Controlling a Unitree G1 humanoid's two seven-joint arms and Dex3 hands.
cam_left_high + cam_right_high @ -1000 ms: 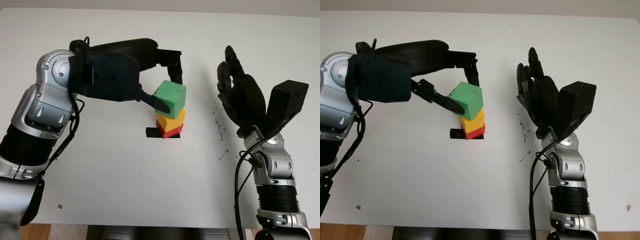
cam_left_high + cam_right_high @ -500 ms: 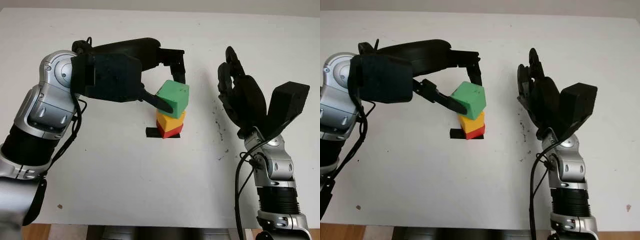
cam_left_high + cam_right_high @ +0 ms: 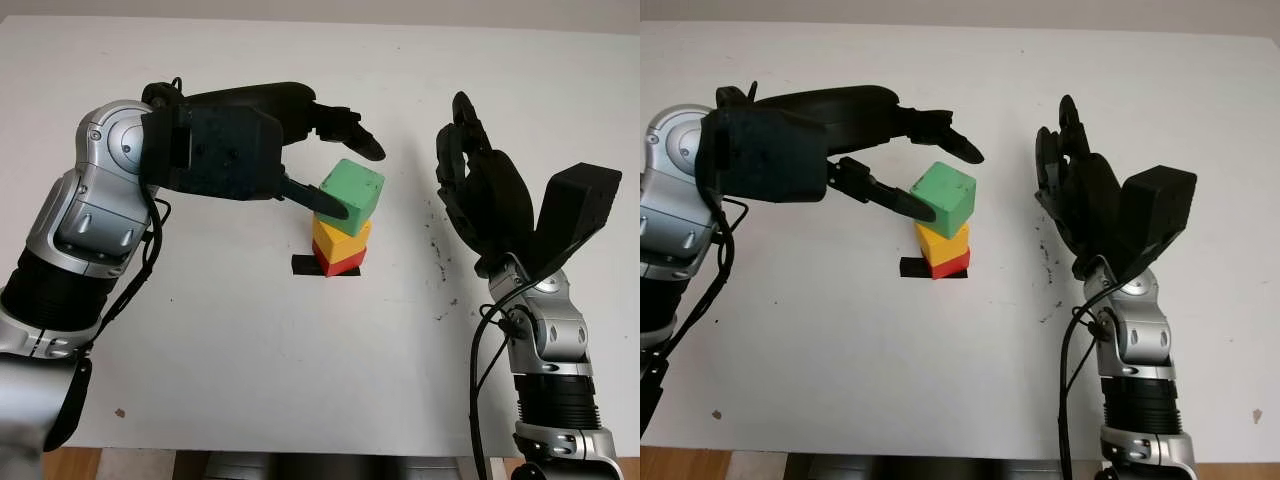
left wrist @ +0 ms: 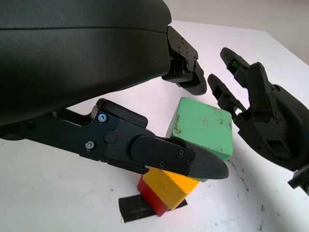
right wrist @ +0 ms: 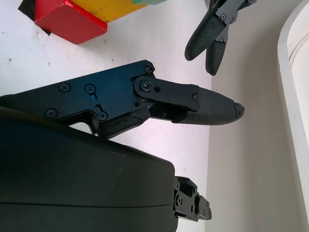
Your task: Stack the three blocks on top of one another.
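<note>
Head views: green block sits on yellow block on red block, mid-table. Green is skewed and overhangs toward 3 o'clock. Left hand is open around it, upper fingers lifted clear, thumb near its 9 o'clock face. Looks like the release step.

Left wrist: thumb close against green; contact unclear.

Right wrist: right hand open, holding nothing, at 3 o'clock of the stack.

Next: back the left hand straight out without nudging green.

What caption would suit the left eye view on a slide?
Left hand open around the green block atop the yellow block and red block; right hand open nearby.
</note>
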